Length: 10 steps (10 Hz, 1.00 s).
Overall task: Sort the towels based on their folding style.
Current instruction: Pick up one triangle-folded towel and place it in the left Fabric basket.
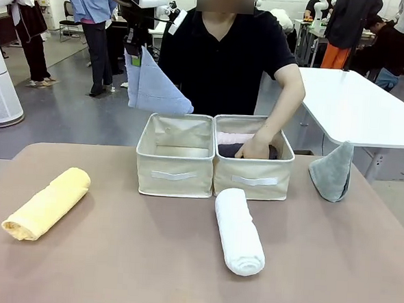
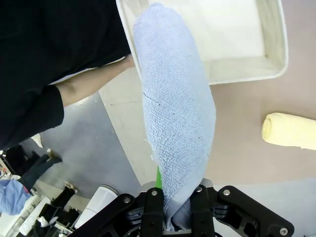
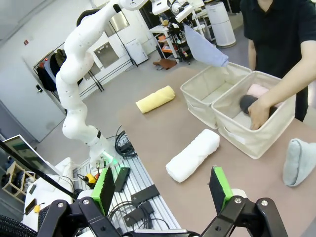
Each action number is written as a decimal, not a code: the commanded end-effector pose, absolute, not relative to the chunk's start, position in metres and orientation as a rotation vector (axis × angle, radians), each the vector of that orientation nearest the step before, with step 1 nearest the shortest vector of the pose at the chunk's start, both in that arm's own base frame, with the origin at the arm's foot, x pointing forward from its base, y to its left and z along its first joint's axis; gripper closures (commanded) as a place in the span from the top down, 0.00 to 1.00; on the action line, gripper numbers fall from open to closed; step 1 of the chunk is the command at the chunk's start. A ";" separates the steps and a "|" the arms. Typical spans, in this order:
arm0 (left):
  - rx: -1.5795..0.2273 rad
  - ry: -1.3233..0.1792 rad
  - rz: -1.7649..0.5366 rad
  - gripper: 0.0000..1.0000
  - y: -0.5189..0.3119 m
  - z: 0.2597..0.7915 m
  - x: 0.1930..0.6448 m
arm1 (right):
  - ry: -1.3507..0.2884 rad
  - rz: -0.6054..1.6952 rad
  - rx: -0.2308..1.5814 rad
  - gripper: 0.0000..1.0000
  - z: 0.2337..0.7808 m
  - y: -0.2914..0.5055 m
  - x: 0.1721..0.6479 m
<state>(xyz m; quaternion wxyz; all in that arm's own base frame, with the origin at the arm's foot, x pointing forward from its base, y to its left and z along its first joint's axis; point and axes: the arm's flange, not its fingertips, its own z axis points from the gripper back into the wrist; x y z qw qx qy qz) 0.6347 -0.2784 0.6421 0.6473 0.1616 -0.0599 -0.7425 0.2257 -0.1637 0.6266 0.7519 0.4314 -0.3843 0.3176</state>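
My left gripper point(image 1: 138, 44) is shut on the lavender-blue towel point(image 1: 151, 86), which hangs high above the back of the left cream bin point(image 1: 175, 170); the same towel point(image 2: 175, 123) drapes from the gripper point(image 2: 177, 207) in the left wrist view. A yellow rolled towel point(image 1: 46, 202) lies at the table's left. A white rolled towel point(image 1: 238, 231) lies in front of the right bin point(image 1: 252, 181). A person's hand point(image 1: 255, 148) presses the dark grey roll point(image 1: 229, 150) in that bin, beside the pink roll point(image 1: 234, 138). The grey-green towel point(image 1: 332, 172) stands at the right. My right gripper point(image 3: 163, 190) is open, above the table edge.
The person in a black shirt point(image 1: 225, 57) stands just behind the bins, close to the hanging towel. A white table point(image 1: 359, 106) stands at the back right. Bare tabletop point(image 1: 134, 250) stretches between the yellow and white rolls.
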 end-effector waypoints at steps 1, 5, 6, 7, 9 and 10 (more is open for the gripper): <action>0.360 -0.145 -1.717 0.17 -0.297 0.661 0.668 | -0.844 0.708 0.956 1.00 0.627 -0.164 0.227; 0.285 -0.166 -1.734 0.17 -0.313 0.625 0.679 | -0.844 0.708 0.956 1.00 0.627 -0.164 0.227; 0.273 -0.173 -1.736 0.17 -0.313 0.615 0.678 | -0.844 0.708 0.956 1.00 0.627 -0.164 0.227; 0.264 -0.165 -1.736 0.17 -0.312 0.604 0.676 | -0.844 0.708 0.956 1.00 0.627 -0.164 0.227; 0.243 -0.155 -1.721 0.17 -0.307 0.581 0.673 | -0.844 0.708 0.956 1.00 0.627 -0.164 0.227; 0.244 -0.163 -1.709 0.17 -0.307 0.573 0.672 | -0.844 0.708 0.956 1.00 0.627 -0.164 0.227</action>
